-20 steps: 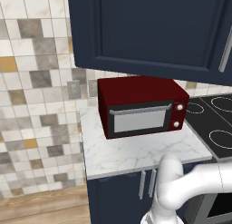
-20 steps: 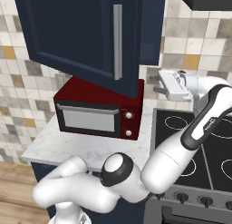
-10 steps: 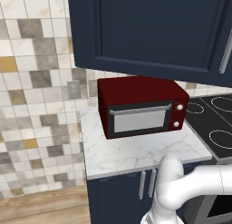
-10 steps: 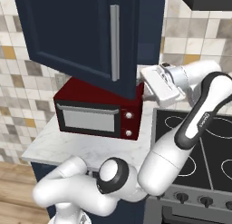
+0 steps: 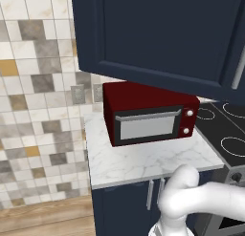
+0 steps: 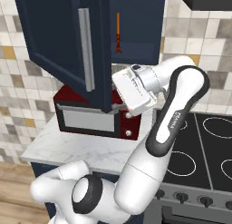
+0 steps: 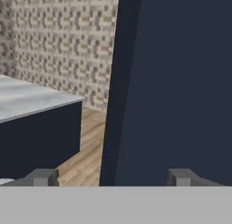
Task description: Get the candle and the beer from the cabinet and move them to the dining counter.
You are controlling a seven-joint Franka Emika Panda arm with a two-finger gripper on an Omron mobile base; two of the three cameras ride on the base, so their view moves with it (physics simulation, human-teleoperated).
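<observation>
The hand (image 7: 111,178) stands wide, its two dark fingertips (image 7: 43,177) far apart at the bottom of the hand view, with nothing held between them. Just ahead of them is the navy cabinet door (image 7: 176,82), seen close and filling the right half of the view; whether the hand touches it cannot be told. In the right base view the white hand (image 6: 131,95) sits beside the open door's inner edge, above the red microwave (image 6: 93,121) on the marble counter (image 6: 86,148). The cabinet (image 6: 136,23) is open, its door (image 6: 59,37) with the long silver bar handle (image 6: 86,48) swung out. Inside stands the candle (image 6: 118,32), a thin orange taper on a dark holder, upright on the cabinet floor. A black cooktop (image 6: 204,146) lies to the right.
</observation>
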